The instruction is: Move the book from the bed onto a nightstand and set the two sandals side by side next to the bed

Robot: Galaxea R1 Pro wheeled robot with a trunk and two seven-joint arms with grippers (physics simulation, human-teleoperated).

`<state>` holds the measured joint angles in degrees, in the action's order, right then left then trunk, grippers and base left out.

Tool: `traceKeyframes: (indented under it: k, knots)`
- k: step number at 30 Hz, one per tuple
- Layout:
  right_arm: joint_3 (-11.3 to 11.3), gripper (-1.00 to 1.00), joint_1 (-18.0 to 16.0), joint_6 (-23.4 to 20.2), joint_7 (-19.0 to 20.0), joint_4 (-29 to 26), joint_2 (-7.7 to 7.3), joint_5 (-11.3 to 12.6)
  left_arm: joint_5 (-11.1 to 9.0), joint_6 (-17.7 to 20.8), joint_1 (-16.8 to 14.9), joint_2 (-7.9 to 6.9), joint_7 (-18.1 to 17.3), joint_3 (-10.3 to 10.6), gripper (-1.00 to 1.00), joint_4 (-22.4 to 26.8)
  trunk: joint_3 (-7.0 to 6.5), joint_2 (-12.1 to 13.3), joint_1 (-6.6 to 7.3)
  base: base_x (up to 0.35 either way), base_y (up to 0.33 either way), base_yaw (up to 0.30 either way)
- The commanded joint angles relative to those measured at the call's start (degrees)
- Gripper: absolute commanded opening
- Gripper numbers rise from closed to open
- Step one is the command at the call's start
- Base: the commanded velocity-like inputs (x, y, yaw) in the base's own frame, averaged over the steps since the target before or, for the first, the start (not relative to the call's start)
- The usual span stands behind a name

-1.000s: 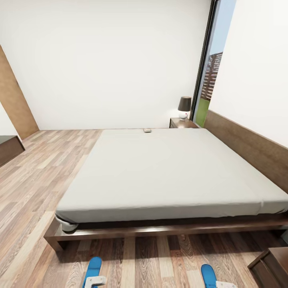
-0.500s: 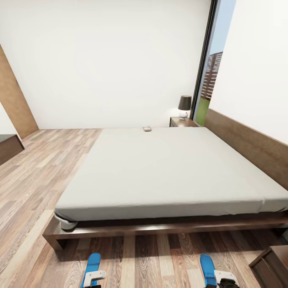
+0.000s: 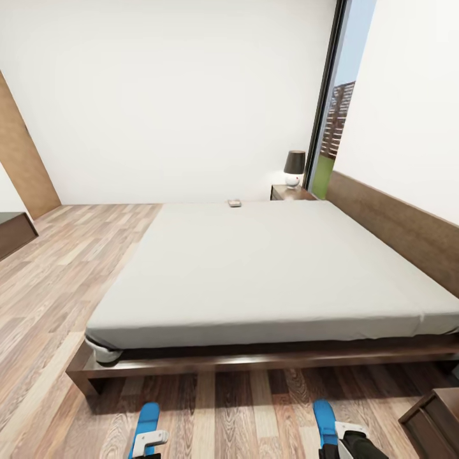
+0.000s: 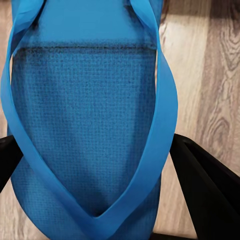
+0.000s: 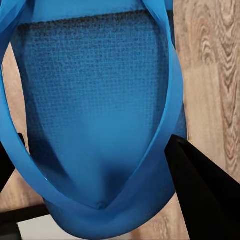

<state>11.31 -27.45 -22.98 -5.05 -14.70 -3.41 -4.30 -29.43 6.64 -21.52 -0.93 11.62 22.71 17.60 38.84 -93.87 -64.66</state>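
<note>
The bed (image 3: 268,268) has an off-white mattress and a dark frame, with its headboard (image 3: 395,223) along the right wall. The book (image 3: 234,203) lies small and light grey at the mattress's far edge. Beyond it stands a nightstand (image 3: 290,192). Near the bed's front side, my left gripper (image 3: 150,440) is shut on one blue sandal (image 3: 148,417) and my right gripper (image 3: 349,435) on the other sandal (image 3: 323,417). The left wrist view has black fingers (image 4: 205,180) flanking the sandal (image 4: 85,115) over the plank floor. The right wrist view has the same, a finger (image 5: 200,185) against the sandal (image 5: 95,100).
A dark-shaded lamp (image 3: 294,169) stands on the far nightstand. A second dark nightstand's corner (image 3: 437,414) sits at the bottom right. A low dark cabinet (image 3: 14,233) and a brown door (image 3: 22,159) are at the left, a tall window (image 3: 333,121) at the back right.
The whole view has shifted a little. Both grippers, with the sandals in them, have moved up the picture toward the bed frame, and more of the right arm shows.
</note>
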Motion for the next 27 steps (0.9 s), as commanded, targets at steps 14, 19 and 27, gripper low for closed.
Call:
traceKeyframes:
  k: [14, 19, 27]
  knots:
    - [0.3, -1.00, -0.1, 0.9, 0.0, 0.5, 0.78, -0.5, -0.5, 0.1, 0.0, -0.11, 0.4, 0.6, -1.00, 0.3, 2.57, -5.7, -3.08, 0.000, 0.000, 0.000]
    - [0.2, -1.00, -0.1, 1.0, 0.0, 0.0, 0.90, -0.5, -0.4, 0.3, -0.1, -0.12, 0.5, 0.7, -1.00, 0.6, 3.47, -7.7, -4.17, 0.000, 0.000, 0.000]
    - [-0.1, -1.00, -1.9, 0.6, 0.0, -0.3, 0.94, -0.5, -0.3, 1.2, -2.9, 0.04, 0.6, 0.7, -1.00, 0.6, 4.90, -10.9, -5.93, 0.000, 0.000, 0.000]
